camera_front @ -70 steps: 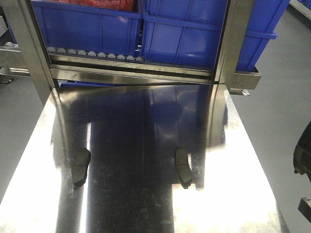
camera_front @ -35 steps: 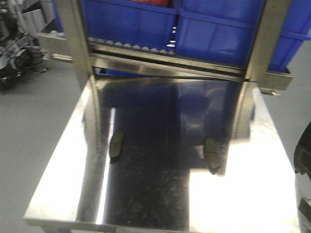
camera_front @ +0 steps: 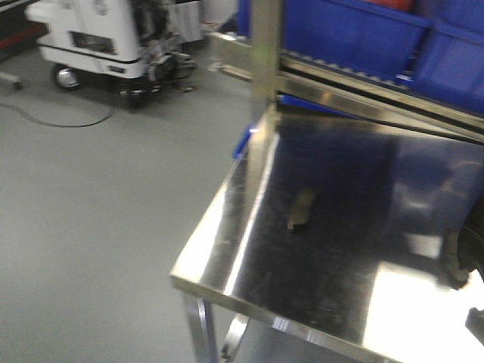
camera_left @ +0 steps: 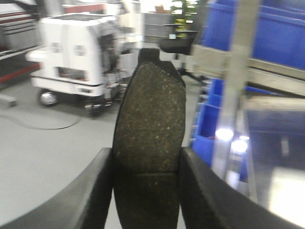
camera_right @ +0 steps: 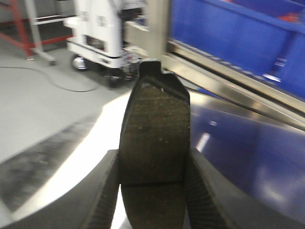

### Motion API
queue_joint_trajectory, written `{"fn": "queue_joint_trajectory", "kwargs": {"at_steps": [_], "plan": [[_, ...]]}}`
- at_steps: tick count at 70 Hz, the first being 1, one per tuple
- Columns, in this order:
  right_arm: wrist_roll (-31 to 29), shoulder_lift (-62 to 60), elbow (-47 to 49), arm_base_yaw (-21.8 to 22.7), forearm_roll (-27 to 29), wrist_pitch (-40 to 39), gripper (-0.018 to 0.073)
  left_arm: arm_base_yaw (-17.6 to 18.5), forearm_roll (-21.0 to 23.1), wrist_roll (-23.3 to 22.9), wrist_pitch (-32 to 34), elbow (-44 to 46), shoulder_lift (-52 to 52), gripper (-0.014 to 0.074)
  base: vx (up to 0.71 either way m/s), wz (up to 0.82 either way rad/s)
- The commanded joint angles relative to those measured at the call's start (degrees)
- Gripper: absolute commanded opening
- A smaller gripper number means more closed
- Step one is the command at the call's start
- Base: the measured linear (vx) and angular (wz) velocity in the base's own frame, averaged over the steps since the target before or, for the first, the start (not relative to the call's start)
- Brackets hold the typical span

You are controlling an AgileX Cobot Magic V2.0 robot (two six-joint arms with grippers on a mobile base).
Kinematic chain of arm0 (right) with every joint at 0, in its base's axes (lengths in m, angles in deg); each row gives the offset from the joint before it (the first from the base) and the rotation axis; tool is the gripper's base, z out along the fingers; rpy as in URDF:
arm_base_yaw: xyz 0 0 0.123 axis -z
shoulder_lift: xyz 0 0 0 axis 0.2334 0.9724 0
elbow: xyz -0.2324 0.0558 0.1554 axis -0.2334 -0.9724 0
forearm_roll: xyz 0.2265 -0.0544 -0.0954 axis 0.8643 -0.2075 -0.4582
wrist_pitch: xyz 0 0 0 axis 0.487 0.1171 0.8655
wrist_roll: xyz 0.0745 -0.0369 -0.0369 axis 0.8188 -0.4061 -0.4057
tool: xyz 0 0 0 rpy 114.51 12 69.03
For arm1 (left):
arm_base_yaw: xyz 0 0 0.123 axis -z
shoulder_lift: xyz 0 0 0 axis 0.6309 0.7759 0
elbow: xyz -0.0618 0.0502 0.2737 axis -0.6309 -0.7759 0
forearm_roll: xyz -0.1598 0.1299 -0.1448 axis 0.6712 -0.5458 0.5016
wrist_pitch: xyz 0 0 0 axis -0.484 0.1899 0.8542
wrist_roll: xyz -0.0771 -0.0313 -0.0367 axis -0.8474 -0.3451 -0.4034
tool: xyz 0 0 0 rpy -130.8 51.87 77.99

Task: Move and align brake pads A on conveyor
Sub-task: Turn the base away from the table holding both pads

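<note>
Left jaws pinch 1 brake pad (camera_left: 148,143); right jaws pinch another pad (camera_right: 153,138); 3rd and 4th pads lie on steel table (camera_front: 333,295).

**Two pads on the table, one in each gripper**

A loose pad (camera_front: 300,209) lies on the table (camera_front: 333,295), near its left edge and about midway back, and another to its right. A post (camera_front: 265,53) stands at the table's far left corner. Behind the table runs a rack (camera_front: 378,83) with bins (camera_front: 355,30) on it. Far left, a cart (camera_front: 98,38) stands on the floor (camera_front: 98,227), with a cable (camera_front: 53,121) lying before it. The left gripper (camera_left: 147,191) clamps the left pad (camera_left: 150,124) upright between its fingers, the cart behind to the left. The right gripper (camera_right: 152,191) clamps the right pad (camera_right: 155,129) likewise, the table beneath it.
</note>
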Motion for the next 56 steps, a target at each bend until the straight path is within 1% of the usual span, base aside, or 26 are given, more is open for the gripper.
{"fn": "queue_joint_trajectory", "kwargs": {"at_steps": [1, 31, 56], "plan": [[-0.05, 0.03, 1.75, 0.04, -0.43, -5.83, -0.0004, 0.16, 0.01, -0.04, 5.42, 1.46, 0.60, 0.0146, -0.06, 0.71], [-0.05, 0.03, 1.75, 0.04, -0.43, -5.83, -0.0004, 0.16, 0.01, -0.04, 5.42, 1.46, 0.60, 0.0146, -0.03, 0.79], [-0.05, 0.03, 1.75, 0.04, -0.43, -5.83, -0.0004, 0.16, 0.01, -0.04, 5.42, 1.46, 0.60, 0.0146, 0.05, 0.73]]}}
